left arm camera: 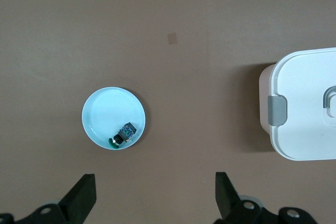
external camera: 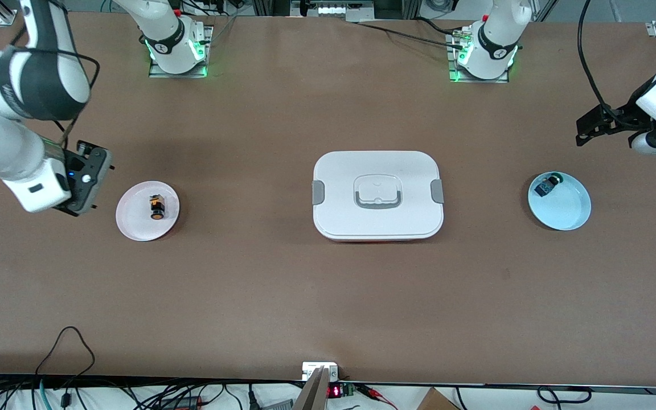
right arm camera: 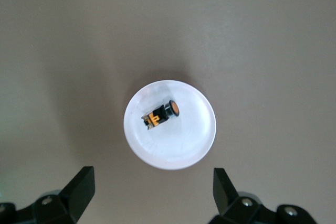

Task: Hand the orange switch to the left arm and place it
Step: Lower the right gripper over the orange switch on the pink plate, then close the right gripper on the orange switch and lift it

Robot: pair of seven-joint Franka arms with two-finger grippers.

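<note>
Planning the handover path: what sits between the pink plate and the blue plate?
The box, lid on, with bare table either side of it, as the front view shows.

**Even overhead light, soft shadows**

Bright, diffuse light falls from above on the brown table (external camera: 282, 296). The box (external camera: 377, 195) casts a faint shadow along its edges. The pink plate (right arm camera: 169, 124) glares almost white in the right wrist view. Green lamps glow at both arm bases. The front view is sharp.

Matt brown table (external camera: 248, 296), glossy plastic box (external camera: 377, 165)
</note>
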